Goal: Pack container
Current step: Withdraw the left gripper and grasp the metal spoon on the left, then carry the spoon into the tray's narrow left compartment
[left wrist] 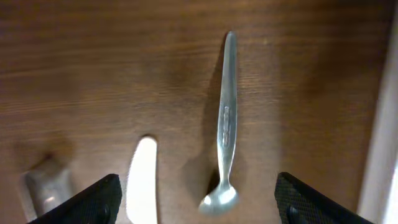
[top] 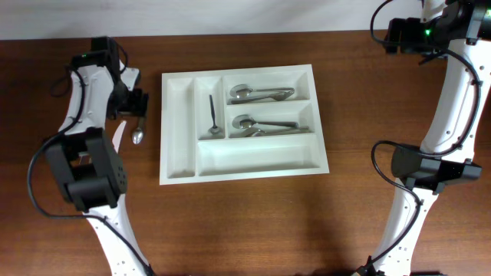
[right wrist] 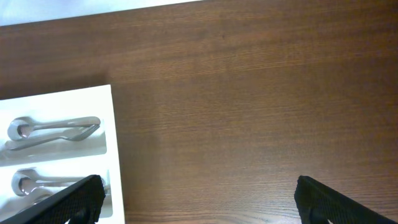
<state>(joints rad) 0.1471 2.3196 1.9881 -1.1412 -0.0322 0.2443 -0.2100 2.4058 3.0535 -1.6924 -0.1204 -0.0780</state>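
The white five-compartment container lies mid-table. Its second narrow compartment holds a small spoon. Two long compartments hold metal spoons and forks. A loose metal spoon lies on the table left of the container, with a white plastic knife beside it. My left gripper hovers over them, open. In the left wrist view the spoon and the knife lie between the open fingers. My right gripper is open at the far right back, holding nothing.
The container's edge shows at the right of the left wrist view. A blurred grey object lies left of the knife. The right wrist view shows the container's right wall and cutlery inside, with bare wood to its right.
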